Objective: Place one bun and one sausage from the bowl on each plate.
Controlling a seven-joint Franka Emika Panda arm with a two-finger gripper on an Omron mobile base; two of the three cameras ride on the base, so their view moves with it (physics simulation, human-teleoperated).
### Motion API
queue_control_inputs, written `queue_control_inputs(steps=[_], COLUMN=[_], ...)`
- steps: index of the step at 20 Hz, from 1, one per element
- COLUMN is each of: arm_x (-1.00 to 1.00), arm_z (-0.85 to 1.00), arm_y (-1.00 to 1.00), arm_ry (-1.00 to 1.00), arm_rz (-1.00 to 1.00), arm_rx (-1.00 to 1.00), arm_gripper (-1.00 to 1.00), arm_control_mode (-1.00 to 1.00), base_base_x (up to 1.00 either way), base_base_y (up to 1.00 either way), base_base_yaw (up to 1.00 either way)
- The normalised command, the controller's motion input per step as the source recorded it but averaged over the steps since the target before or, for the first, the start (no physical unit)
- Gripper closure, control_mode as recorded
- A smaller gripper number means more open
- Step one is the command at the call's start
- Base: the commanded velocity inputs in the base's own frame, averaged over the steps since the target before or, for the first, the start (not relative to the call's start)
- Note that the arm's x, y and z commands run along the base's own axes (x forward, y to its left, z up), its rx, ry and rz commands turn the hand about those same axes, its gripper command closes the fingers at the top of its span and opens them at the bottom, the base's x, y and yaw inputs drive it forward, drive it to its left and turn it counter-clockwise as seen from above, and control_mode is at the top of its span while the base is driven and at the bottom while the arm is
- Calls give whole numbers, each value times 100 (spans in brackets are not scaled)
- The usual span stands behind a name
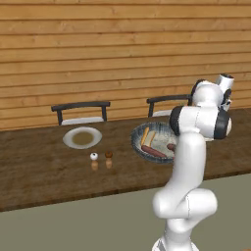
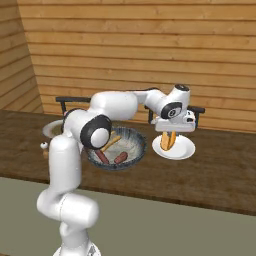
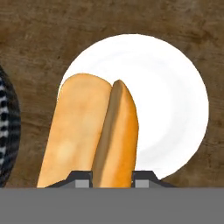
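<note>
The robot's two-finger gripper pinches a long golden-tan split bun between its dark finger tips, holding it upright directly over a small round white plate on the dark brown wooden table. In the hand view the bun hangs in front of the plate's pale face, its lower end covering the plate's near-left part; whether bun and plate touch cannot be told. In the right base view the bun's lower end points down at this plate, which lies just beside the wide, shallow dark grey-blue bowl. In the bowl are two reddish-brown sausages and another tan bun. In the left base view a second small white plate with a tan-brown centre sits well apart from the bowl, on the far side of it from the gripper. Near that plate stand two small shakers, one white-topped and one brown-topped, side by side. Two dark-framed chairs stand behind the table against a wall of horizontal wooden planks.
</note>
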Motion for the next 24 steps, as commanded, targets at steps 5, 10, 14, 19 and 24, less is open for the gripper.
queue_control_inputs(steps=[5,10,14,19,24], arm_x=[81,32,-9,1,0], arm_z=[-56,-46,-11,-16,-10], arm_y=[-40,-4,1,9,0], arm_ry=[1,1,1,0,0], arm_rz=[17,7,0,2,1], arm_rx=[0,0,0,0,0], arm_gripper=[100,100,-100,-100,-100], arm_control_mode=[-100,-100,-100,-100,-100], base_base_x=[0,0,0,0,0], base_base_y=[0,0,0,0,0], base_base_yaw=[0,0,0,0,0])
